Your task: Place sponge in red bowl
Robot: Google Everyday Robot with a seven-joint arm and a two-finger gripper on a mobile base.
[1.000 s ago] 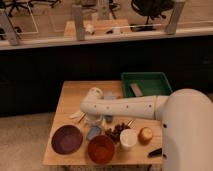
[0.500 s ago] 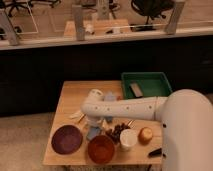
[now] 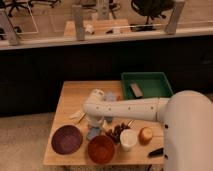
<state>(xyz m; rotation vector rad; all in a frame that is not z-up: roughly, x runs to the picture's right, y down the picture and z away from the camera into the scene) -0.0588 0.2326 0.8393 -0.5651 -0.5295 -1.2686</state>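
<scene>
Your arm (image 3: 130, 107): reaches from 3 o'clock across the worktop (image 3: 70, 97). End effector (image 3: 93, 122) points down at the sponge (image 3: 93, 133), with the red bowl (image 3: 101, 148) at its 5 o'clock. Grip state: cannot tell.

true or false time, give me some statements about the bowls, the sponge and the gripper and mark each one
1. The green bin sits at the far right corner of the table. True.
2. The sponge lies inside the red bowl. False: it is outside the bowl, just behind its rim.
3. The gripper hangs over the green bin. False: it is left of the table's middle, right above the sponge.
4. A white cup stands to the right of the red bowl. True.
5. The purple bowl is left of the red bowl. True.
</scene>
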